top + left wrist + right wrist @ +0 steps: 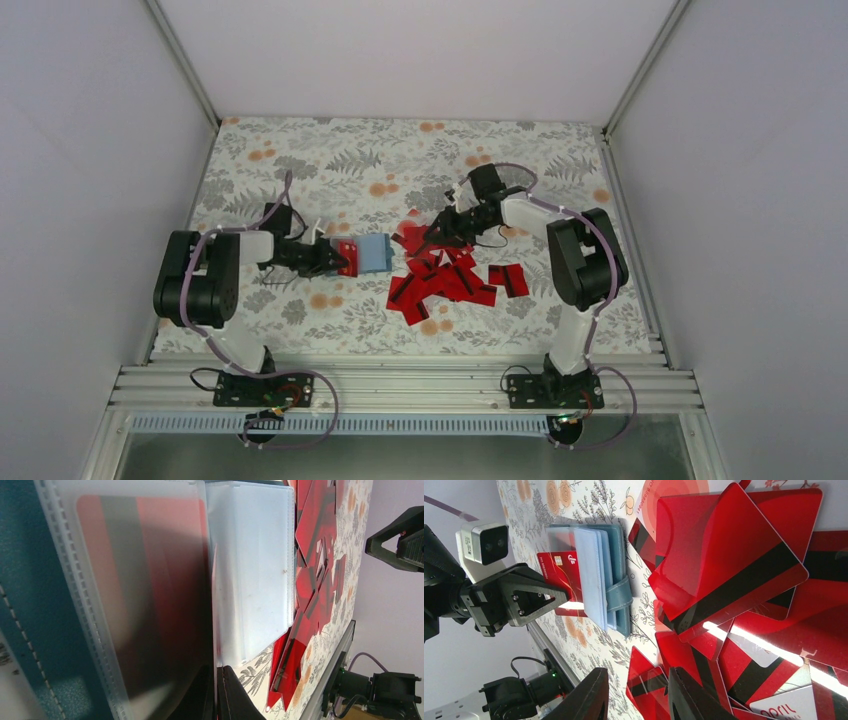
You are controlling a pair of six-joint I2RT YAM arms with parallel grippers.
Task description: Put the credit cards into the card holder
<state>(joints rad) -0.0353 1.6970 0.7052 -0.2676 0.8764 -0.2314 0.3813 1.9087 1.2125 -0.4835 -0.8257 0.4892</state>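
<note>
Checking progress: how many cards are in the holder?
1: a red card in a clear sleeve of the holder, beside the left gripper. More may be hidden deeper inside.

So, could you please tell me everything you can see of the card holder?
The card holder is a small teal-blue wallet lying open on the floral tablecloth, left of the red card pile. Frosted plastic sleeves fan out inside it, and a teal strap loops across. One red card sits in a sleeve, and another is pinched by the left gripper's shut jaws.
</note>
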